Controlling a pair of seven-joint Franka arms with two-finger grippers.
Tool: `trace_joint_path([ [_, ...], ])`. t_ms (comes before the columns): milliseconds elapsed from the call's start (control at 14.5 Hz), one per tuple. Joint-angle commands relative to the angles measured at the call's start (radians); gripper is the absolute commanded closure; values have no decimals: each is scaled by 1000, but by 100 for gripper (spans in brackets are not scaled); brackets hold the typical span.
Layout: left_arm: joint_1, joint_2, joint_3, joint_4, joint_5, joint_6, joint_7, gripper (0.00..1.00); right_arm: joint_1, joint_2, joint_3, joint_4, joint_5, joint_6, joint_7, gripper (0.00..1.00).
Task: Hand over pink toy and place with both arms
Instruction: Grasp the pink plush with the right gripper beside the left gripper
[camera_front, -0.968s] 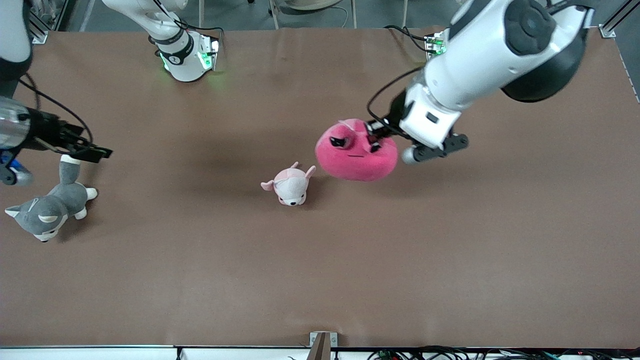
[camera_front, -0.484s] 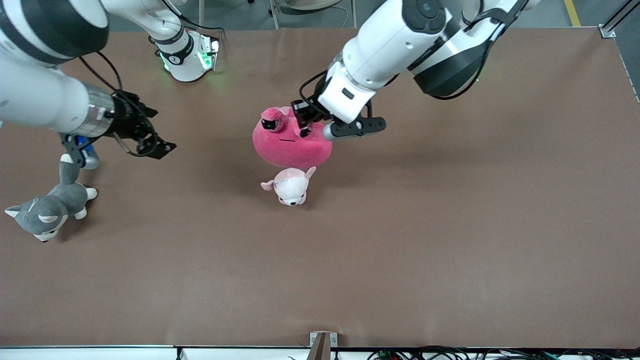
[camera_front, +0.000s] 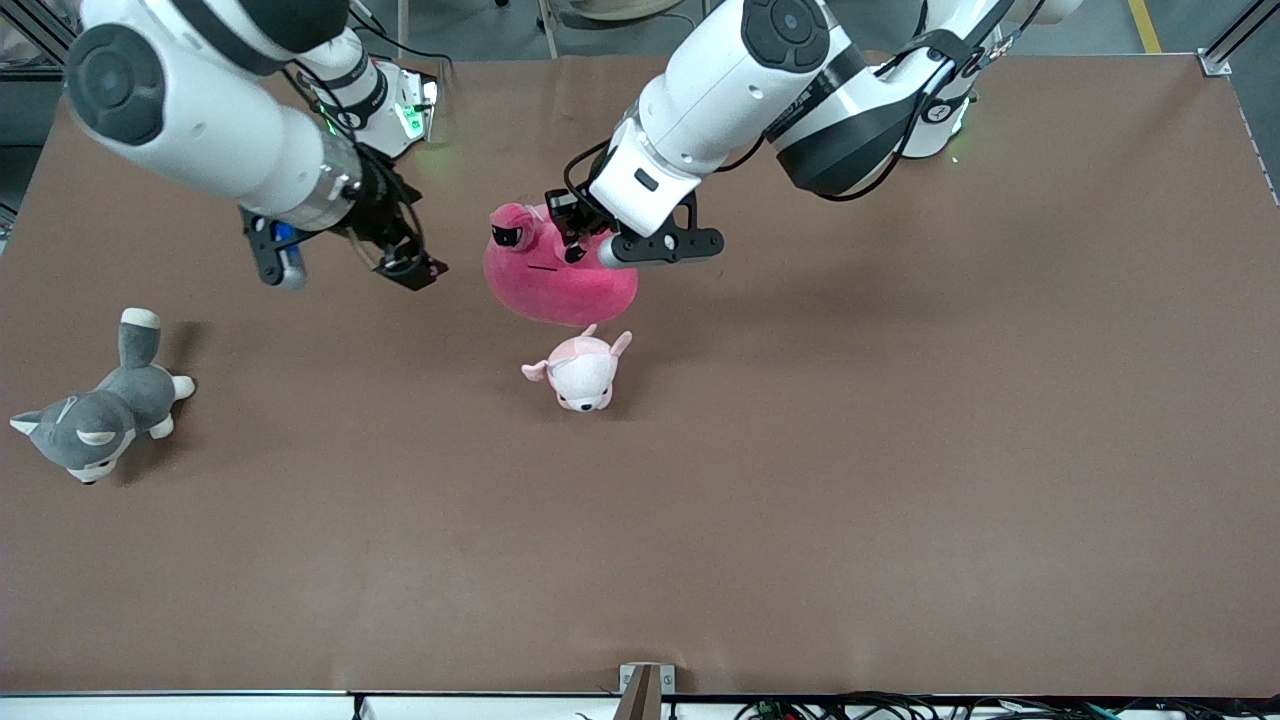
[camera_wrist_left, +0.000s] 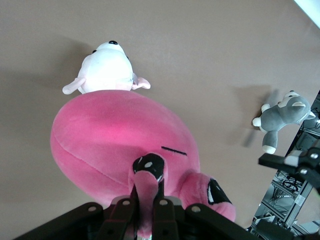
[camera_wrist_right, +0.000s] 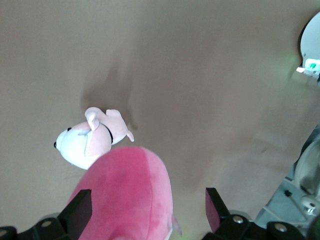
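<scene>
The pink toy (camera_front: 555, 275), a hot-pink blob plush with black eyes, hangs in the air over the table just above the pale puppy plush. My left gripper (camera_front: 578, 242) is shut on a flap by one eye at the toy's top; in the left wrist view the gripper (camera_wrist_left: 148, 202) pinches that flap and the toy (camera_wrist_left: 115, 145) hangs below. My right gripper (camera_front: 412, 265) is open and empty beside the toy, a short gap away. In the right wrist view the toy (camera_wrist_right: 125, 200) shows between the spread fingers (camera_wrist_right: 80, 210) of the right gripper (camera_wrist_right: 147, 212), not touching them.
A pale pink-and-white puppy plush (camera_front: 580, 372) lies on the brown table (camera_front: 900, 450) under the toy. A grey husky plush (camera_front: 95, 415) lies near the right arm's end. The arms' bases (camera_front: 375, 110) stand along the table's edge farthest from the camera.
My left arm has carried the pink toy toward the right arm's end, over the puppy. My right arm has swung from above the grey husky to just beside the toy, fingers open.
</scene>
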Motion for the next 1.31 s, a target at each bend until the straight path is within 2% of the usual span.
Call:
trace_joint_path([
  [0, -12, 11, 3, 29, 18, 4, -21, 98, 23, -41, -10, -56, 19, 73, 71, 0],
  [484, -10, 11, 4, 26, 31, 4, -20, 98, 99, -36, -10, -56, 19, 170, 148, 1],
  [622, -10, 11, 3, 26, 31, 4, -20, 98, 111, -35, -10, -56, 19, 191, 153, 7],
  [829, -10, 11, 4, 26, 32, 4, -20, 98, 127, -28, -10, -58, 17, 208, 162, 20],
  [1106, -10, 19, 4, 24, 34, 2, -20, 97, 127, -28, -10, -76, 14, 207, 159, 23],
  [1175, -10, 20, 4, 24, 34, 2, -20, 97, 127, -27, -10, -76, 13, 207, 158, 32],
  [1244, -10, 20, 4, 24, 34, 4, -20, 97, 127, -27, -10, -76, 13, 207, 154, 46],
])
